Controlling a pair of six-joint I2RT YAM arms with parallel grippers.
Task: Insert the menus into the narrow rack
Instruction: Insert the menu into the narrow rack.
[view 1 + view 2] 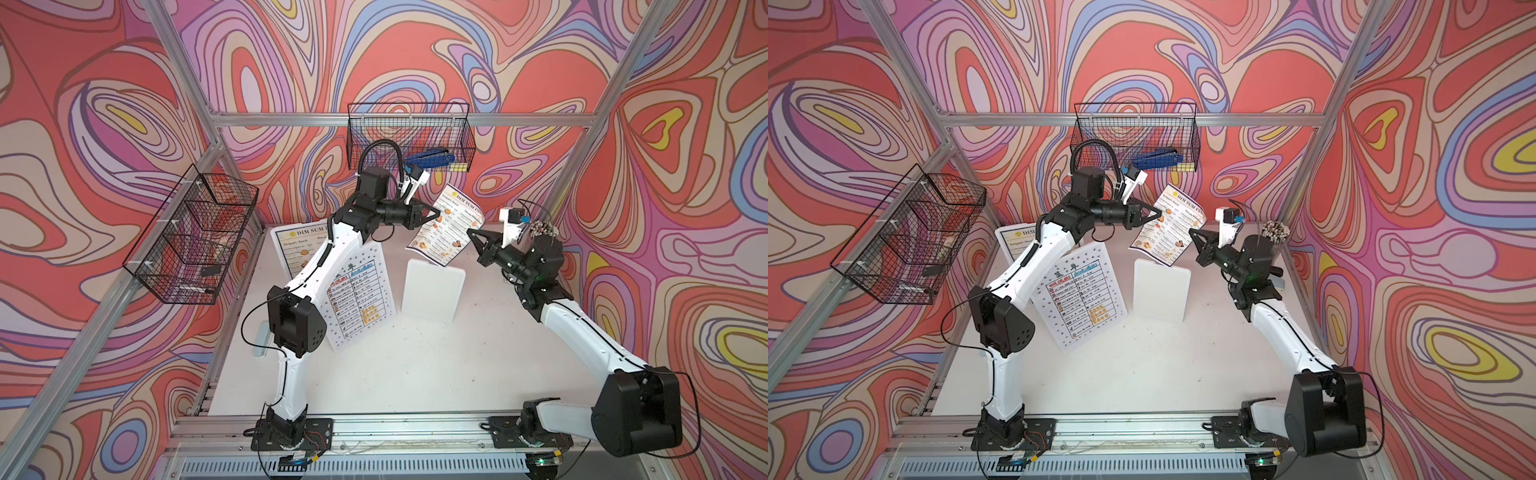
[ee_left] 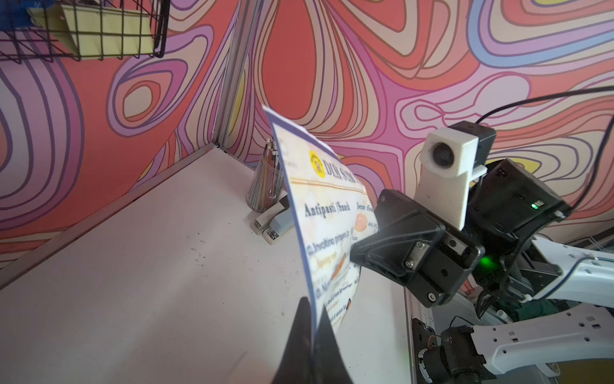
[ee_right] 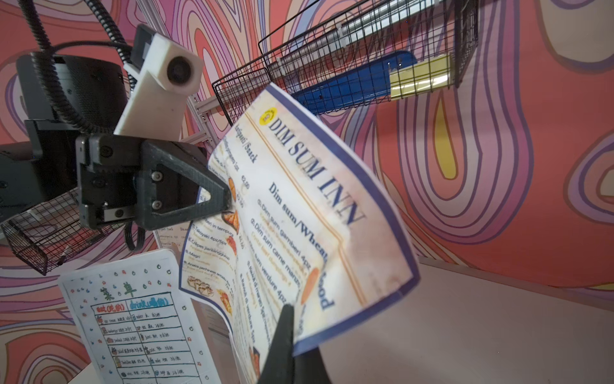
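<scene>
Nearest, along the front aluminium rail (image 1: 395, 428): bases of both white-and-black arms. Further in on the white desk (image 1: 415, 374), standing tilted beside the left forearm: white paper menu with a ruled table and an icon-dotted border (image 1: 361, 299). Just to its right and apart from it, white rounded-corner upright panel (image 1: 432, 291); part of the narrow rack or not, cannot tell. On the left wall at about that depth, black wire basket with dividers (image 1: 174, 266). Behind the left arm, partly hidden and also upright, larger dark-blue-bordered "DIM SUM INN" paper menu (image 1: 291, 245). Above the panel's far edge, clear of the desk, smaller dark-blue-bordered "DIM SUM INN" paper menu with food photos (image 1: 446, 230), bowed and slanted, gripped from both sides. Left fingers (image 1: 437, 214) pressed fully together on its left edge; right fingers (image 1: 470, 232) likewise clamped tight on the opposite edge, both pinches close up in the wrist views. Lower edge of that sheet near the panel's top; touching or apart, cannot tell. Far right corner of the desk: clear cup of coloured pencils (image 1: 544, 230), grey stapler (image 2: 270, 221) at its foot. Farthest, on the back wall, long black wire basket (image 1: 467, 141) holding a blue tool (image 1: 430, 160) and a yellow pad (image 1: 457, 167).
</scene>
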